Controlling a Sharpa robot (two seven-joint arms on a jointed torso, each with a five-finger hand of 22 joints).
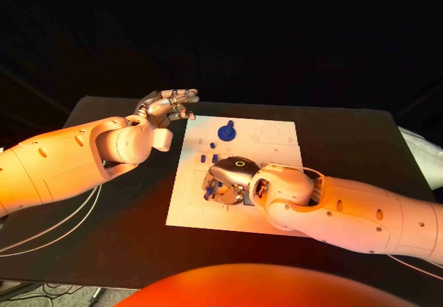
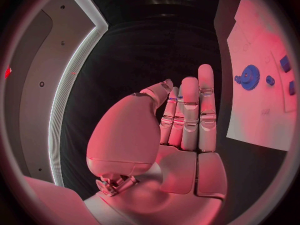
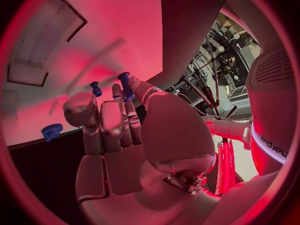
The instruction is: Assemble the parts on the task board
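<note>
Right hand [image 1: 231, 179] on task board [image 1: 277, 137], pinching blue part [image 3: 124, 80]

Two smooth white arms with small round holes, silver segmented-finger left hand [image 1: 169, 102] and right hand [image 1: 231, 176], thin white cables at lower left of frame

right robot hand [image 1: 231, 178] over task board [image 1: 267, 137]
</note>
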